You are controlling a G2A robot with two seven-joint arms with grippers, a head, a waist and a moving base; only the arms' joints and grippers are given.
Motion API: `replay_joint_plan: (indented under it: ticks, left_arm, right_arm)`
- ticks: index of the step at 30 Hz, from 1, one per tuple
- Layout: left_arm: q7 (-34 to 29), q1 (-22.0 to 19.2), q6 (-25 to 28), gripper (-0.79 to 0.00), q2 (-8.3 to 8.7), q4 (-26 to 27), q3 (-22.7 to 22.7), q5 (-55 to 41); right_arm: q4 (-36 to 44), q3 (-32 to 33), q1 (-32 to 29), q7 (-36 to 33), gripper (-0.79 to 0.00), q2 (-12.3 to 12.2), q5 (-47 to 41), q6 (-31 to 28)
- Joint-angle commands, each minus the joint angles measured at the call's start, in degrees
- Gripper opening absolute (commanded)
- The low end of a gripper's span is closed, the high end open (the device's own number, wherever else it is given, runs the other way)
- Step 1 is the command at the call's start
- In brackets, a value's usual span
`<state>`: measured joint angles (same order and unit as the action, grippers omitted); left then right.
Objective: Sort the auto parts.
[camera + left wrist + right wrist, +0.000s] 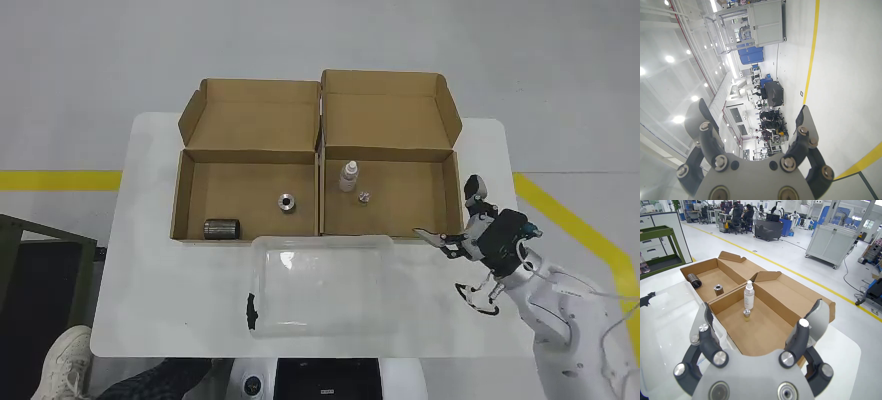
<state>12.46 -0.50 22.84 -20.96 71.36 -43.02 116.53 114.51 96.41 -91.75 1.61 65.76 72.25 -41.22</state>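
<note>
Top view: 2 boxes (250,185) (410,205), 2 cyls (223,228) (287,202), 2 bottles (348,176) (365,197), 1 tray (320,295).

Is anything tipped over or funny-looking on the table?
Yes. The dark metal cylinder lies on its side in the left cardboard box, while the small metal ring, spray bottle and tiny bottle stand upright. A jagged black scrap also sits at the edge of the clear bin.
</note>
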Motion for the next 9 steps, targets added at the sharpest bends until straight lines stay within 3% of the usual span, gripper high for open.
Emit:
replay_joint_plan:
  ticks: [1,9]
  left_arm:
    - [0.00,0.00,0.00,0.000,0.00,0.00,0.00,0.00]
    - [0.00,0.00,0.00,-0.001,0.00,0.00,0.00,0.00]
  right_arm:
    - [0.23,0.68,-0.71,0.18,0.000,-0.09,0.10,0.18]
    - [0.66,2.13,-1.98,0.22,0.000,-0.27,-0.09,1.25]
